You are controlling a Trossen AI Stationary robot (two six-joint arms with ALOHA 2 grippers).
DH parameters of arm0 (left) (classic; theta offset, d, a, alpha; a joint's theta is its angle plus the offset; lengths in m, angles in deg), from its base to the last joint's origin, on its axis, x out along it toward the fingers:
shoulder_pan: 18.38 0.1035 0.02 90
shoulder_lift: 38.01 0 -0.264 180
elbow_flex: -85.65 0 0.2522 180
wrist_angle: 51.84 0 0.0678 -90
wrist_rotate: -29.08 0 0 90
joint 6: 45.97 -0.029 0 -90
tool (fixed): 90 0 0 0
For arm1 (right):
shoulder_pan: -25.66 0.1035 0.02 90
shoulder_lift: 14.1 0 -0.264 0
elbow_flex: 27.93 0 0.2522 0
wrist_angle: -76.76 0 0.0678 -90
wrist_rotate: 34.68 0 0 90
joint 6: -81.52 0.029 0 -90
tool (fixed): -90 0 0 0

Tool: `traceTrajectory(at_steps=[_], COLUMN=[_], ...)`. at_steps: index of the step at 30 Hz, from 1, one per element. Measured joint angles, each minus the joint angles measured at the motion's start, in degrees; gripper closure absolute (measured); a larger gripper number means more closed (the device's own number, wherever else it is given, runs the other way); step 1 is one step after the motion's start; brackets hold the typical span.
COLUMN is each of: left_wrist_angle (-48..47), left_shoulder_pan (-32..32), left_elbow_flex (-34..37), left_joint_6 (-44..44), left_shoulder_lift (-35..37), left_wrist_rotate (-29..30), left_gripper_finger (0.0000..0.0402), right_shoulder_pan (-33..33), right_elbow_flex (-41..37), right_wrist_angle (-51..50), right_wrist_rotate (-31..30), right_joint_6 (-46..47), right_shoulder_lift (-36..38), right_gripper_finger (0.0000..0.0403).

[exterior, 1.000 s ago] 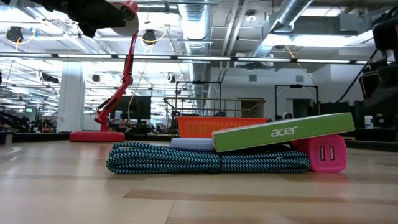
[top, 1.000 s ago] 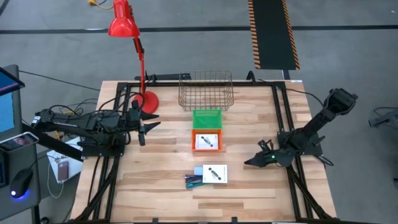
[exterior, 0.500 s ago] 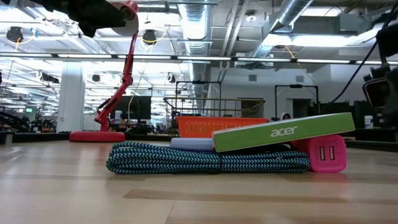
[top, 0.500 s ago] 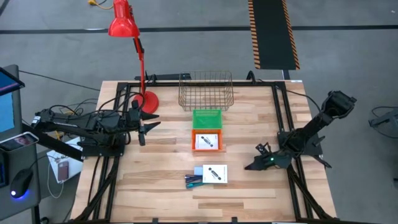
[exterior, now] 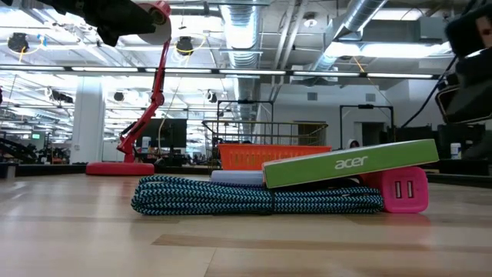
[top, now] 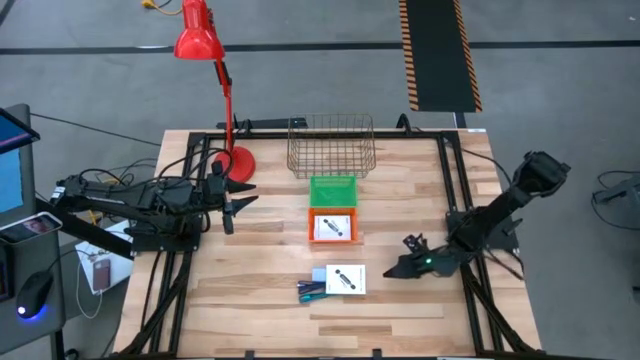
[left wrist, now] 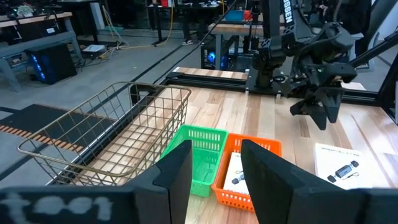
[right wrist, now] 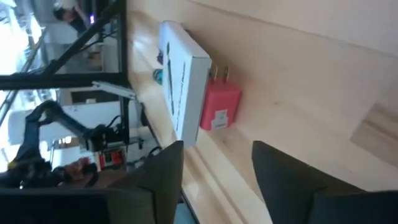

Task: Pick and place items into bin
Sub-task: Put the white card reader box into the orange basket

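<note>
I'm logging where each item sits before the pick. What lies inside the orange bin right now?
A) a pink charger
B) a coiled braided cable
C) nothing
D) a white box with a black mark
D: the high view shows a white box with a black mark lying in the orange bin, just in front of the green bin.

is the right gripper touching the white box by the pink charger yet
Apart. The high view shows bare table between the right gripper and the white box; the right wrist view shows its open fingers short of the pink charger.
</note>
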Motion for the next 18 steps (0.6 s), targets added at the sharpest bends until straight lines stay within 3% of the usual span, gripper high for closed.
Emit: traceTrajectory(at_steps=[6, 18], left_wrist_angle=[0.0, -0.3], left_shoulder_pan=[0.0, 0.0], left_elbow_flex=[0.0, 0.0], left_joint_6=[0.0, 0.3], left_shoulder_lift=[0.0, 0.0], left_wrist_rotate=[0.0, 0.0], left_gripper_finger=[0.0274, 0.0274], right_shoulder_pan=[-1.2, -0.9], right_elbow_flex=[3.7, 8.3], right_wrist_angle=[0.3, 6.1], right_wrist_rotate=[2.4, 3.5], right_joint_6=[2.6, 2.6], right_shoulder_lift=[-6.4, -14.0], right_gripper_finger=[0.0194, 0.0191])
